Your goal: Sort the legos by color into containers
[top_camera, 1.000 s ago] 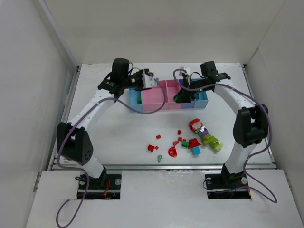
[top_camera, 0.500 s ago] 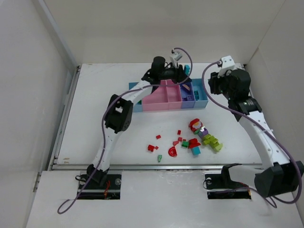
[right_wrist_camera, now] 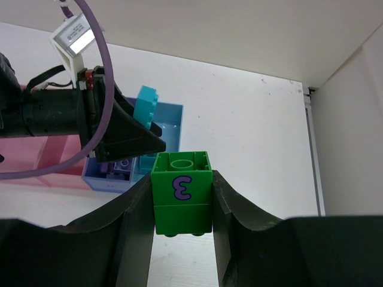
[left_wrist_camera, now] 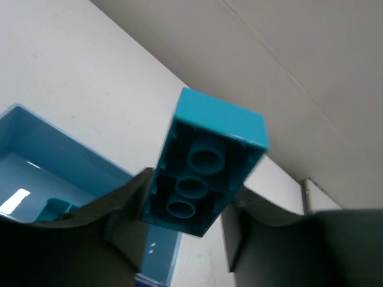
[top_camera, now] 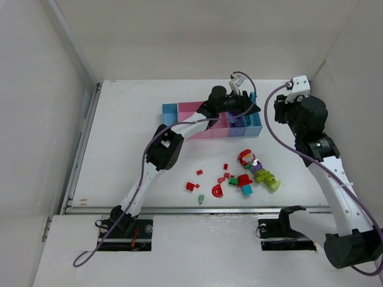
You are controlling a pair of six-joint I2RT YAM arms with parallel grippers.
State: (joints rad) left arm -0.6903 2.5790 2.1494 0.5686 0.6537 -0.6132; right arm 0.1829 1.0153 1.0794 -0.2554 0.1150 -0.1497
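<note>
- Top external view: the left arm reaches across the row of containers point(top_camera: 170, 109) at the 12 o'clock side of the white surface point(top_camera: 125, 149). Its wrist is over the right-hand end of the row. The right arm stands raised at 3 o'clock of the row, close to the side wall.
- Loose legos point(top_camera: 239, 177) lie scattered on the surface at 5 o'clock of the containers. They are red, green, purple, teal and lime-yellow pieces. The lime-yellow piece point(top_camera: 268, 178) is at the 3 o'clock edge of the group, and a small green piece point(top_camera: 201, 199) is at its 7 o'clock edge.
- Left wrist view: the left claw point(left_wrist_camera: 185, 203) pinches a teal brick point(left_wrist_camera: 206, 164) by its long sides. The brick's hollow underside and three round tubes face the camera.
- The light blue end bin point(left_wrist_camera: 60, 152) sits at 8 o'clock of the held brick, with a teal piece point(left_wrist_camera: 57, 206) lying inside it. The brick is in the air, touching only the fingers.
- Right wrist view: the right claw point(right_wrist_camera: 181, 200) is clamped on a green brick point(right_wrist_camera: 181, 194), one finger on each side. A purple "3" on the brick faces the camera, with the hollow underside on top.
- From this view the left claw and its teal brick hang at 10 o'clock of the green brick, by the light blue end bin. Purple pieces point(right_wrist_camera: 115, 168) lie in the purple-blue bin beside it.
</note>
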